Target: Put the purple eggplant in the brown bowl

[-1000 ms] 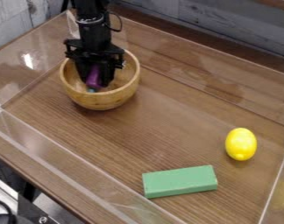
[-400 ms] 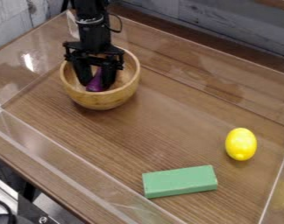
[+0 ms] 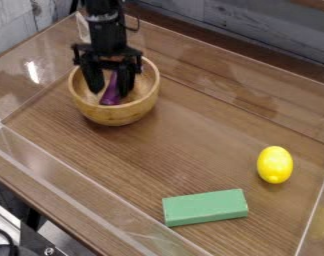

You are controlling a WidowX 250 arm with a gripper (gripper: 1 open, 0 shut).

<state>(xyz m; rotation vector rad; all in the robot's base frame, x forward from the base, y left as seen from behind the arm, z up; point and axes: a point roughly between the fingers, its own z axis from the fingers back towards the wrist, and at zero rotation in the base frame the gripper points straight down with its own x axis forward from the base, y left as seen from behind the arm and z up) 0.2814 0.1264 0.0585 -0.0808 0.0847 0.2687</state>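
The brown bowl [image 3: 129, 108] stands at the back left of the table. Inside it lies the purple eggplant [image 3: 111, 92], leaning along the bowl's inner wall. My gripper [image 3: 110, 75] hangs straight down over the bowl, its black fingers spread apart on either side of the eggplant. The fingers are open and slightly above the eggplant, not clamping it. The eggplant's rounded end is partly hidden by the fingers.
A yellow lemon [image 3: 274, 164] sits at the right. A green rectangular block [image 3: 205, 207] lies near the front. A clear plastic wall [image 3: 31, 60] rings the wooden table [image 3: 205, 130].
The fingers have spread apart, letting go of the eggplant, which now rests in the bowl. The gripper has lifted slightly.
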